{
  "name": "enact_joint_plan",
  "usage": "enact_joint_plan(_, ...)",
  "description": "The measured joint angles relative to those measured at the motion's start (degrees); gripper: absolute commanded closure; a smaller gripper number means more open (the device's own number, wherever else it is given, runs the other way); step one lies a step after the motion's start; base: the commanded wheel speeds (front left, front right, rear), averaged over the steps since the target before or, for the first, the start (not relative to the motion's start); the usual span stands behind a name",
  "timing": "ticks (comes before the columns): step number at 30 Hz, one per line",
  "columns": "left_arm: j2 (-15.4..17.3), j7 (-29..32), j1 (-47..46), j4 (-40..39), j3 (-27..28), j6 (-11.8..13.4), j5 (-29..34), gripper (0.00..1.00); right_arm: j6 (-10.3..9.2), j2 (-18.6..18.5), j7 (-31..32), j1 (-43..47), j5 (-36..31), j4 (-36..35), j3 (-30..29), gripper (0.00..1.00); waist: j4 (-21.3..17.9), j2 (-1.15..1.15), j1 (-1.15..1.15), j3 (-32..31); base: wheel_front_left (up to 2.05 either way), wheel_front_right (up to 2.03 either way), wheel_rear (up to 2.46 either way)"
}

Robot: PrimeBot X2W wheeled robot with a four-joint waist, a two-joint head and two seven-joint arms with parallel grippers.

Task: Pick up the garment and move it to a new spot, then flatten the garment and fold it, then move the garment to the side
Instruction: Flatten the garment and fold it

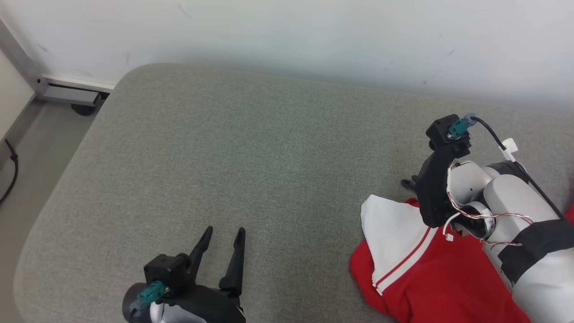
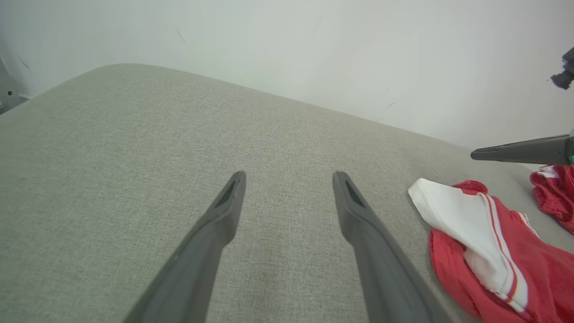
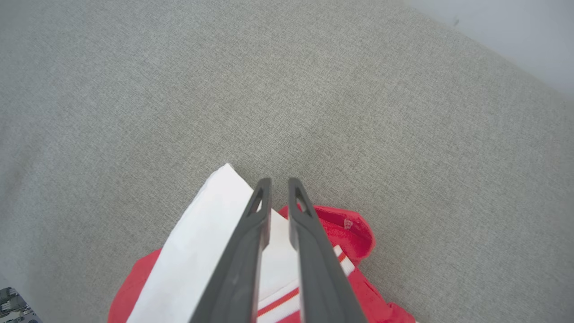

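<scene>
Right up against the head camera sits the pale right forearm (image 1: 529, 251): glossy shell, a black band wrapped round it, thin loose wires at the wrist. Beneath everything is the surface (image 1: 269, 157), broad and padded, covered in grey woven cloth, with a rounded corner and nothing lying on its middle or left.

And there's the garment (image 1: 426, 278), at the near right of the surface, crumpled in a heap. It's red sports fabric, fine mesh by the look of it, soft and limp. A smooth white panel (image 1: 390, 224) folds out of it to a point, edged by a white band with a thin red stripe (image 1: 406, 259).

Over that panel hangs the right pincer (image 3: 276, 181), its long, dark, tapered fingers drawn nearly together. The tips poke past the garment's far edge, and I see no cloth in the sliver between them. The left pincer (image 1: 225, 229) is spread wide above bare surface, well apart from the garment, holding nothing.

This reads as step one, the pick-up, with the grip not yet secured. The next move, I'd say, is a true bite on a fold, then a lift and carry towards the open middle. Limp mesh will likely sag and trail, so it wants a high lift.
</scene>
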Motion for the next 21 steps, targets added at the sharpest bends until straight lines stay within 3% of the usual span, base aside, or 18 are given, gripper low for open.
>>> enact_joint_plan(6, -0.63, 0.01, -0.23, 0.83, -1.54, -0.55, 0.00, 0.00, 0.00, 0.90, 0.18, 0.32, 4.10, 1.81, -0.88, 0.00, 0.56, 0.00, 0.00, 0.05, 0.00, 0.00, 0.00)
enact_joint_plan(21, -1.52, 0.34, -2.22, 2.14, -4.59, -1.56, 0.00, 0.00, 0.00, 0.57, 3.83, -1.94, 4.67, 8.42, 5.09, 0.00, 5.20, 0.00, 0.00, 1.21, 0.00, 0.00, 0.00)
